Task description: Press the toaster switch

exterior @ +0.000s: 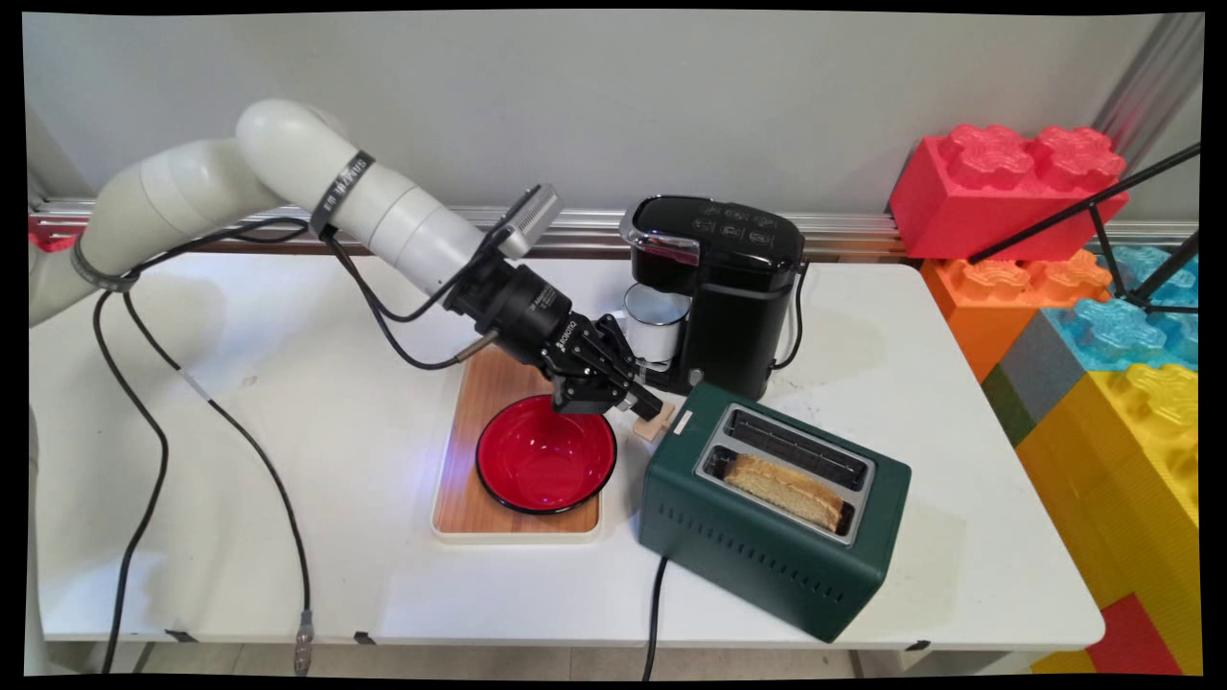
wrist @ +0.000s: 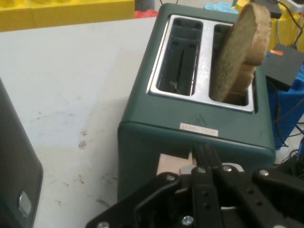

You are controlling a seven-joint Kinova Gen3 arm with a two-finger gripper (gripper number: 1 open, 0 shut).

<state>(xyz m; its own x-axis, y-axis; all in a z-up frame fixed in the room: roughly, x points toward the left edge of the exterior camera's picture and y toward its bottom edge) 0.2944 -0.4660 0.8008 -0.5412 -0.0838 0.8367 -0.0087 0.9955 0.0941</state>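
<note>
A dark green two-slot toaster point(exterior: 767, 522) point(wrist: 142, 137) stands at the table's front right. One slice of bread point(exterior: 786, 491) point(wrist: 242, 52) sticks up out of its nearer slot, and the other slot is empty. My gripper point(exterior: 652, 402) point(wrist: 205, 151) is shut, with its fingers pressed together. Its tips are at the toaster's left end, right over the light wooden lever point(exterior: 657, 424) point(wrist: 171, 164). Nothing is between the fingers. Whether the tips touch the lever is hidden.
A red bowl point(exterior: 544, 455) sits on a wooden tray point(exterior: 470, 508) just left of the toaster, under the hand. Behind stands a black coffee machine point(exterior: 729, 287) point(wrist: 14, 185) with a white mug point(exterior: 657, 321). Large toy bricks point(exterior: 1102, 316) line the right side.
</note>
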